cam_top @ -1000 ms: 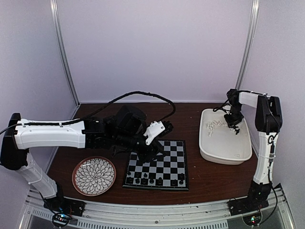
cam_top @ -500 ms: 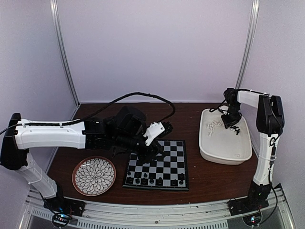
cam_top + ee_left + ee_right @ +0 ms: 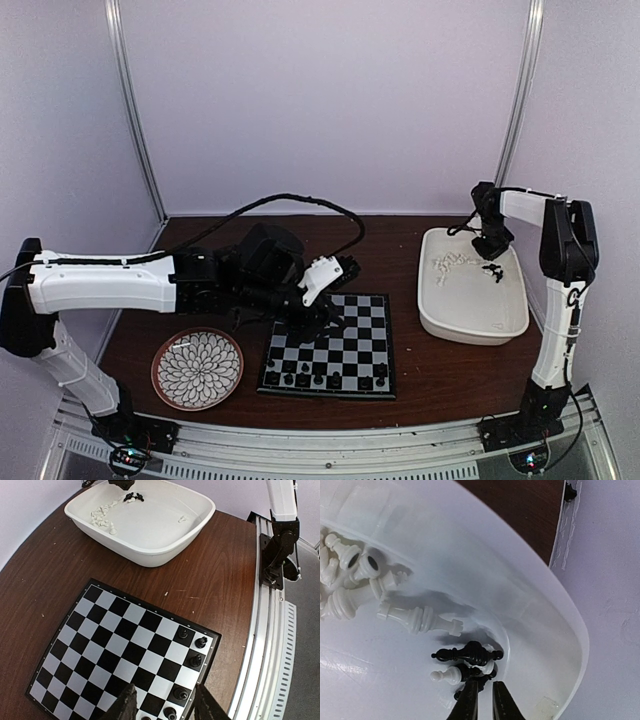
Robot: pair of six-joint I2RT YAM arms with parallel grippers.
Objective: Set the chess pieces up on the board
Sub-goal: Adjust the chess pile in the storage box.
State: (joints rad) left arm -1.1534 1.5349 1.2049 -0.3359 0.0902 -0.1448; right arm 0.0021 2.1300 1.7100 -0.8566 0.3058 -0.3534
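The board (image 3: 345, 345) lies at the table's middle, with several black chess pieces (image 3: 300, 378) along its near rows. My left gripper (image 3: 318, 318) hovers over the board's left part. In the left wrist view it (image 3: 167, 707) is open, nothing between its fingers, and black pieces (image 3: 195, 660) stand below on the board (image 3: 115, 630). My right gripper (image 3: 491, 258) reaches into the white tub (image 3: 470, 330). In the right wrist view its jaws (image 3: 485, 687) stand nearly together, tips against a cluster of black pieces (image 3: 470, 653) and a white pawn (image 3: 445, 676). Whether one is pinched is hidden.
White pieces (image 3: 415, 620) lie loose on the tub's floor, more heaped at the left (image 3: 350, 575). A round flower-patterned plate (image 3: 197, 368) sits left of the board. A black cable (image 3: 290, 197) arcs behind the left arm. The metal rail (image 3: 270, 645) runs along the table's near edge.
The right gripper's jaws have closed in and it has shifted a little toward the tub's far corner. The left arm has barely moved.
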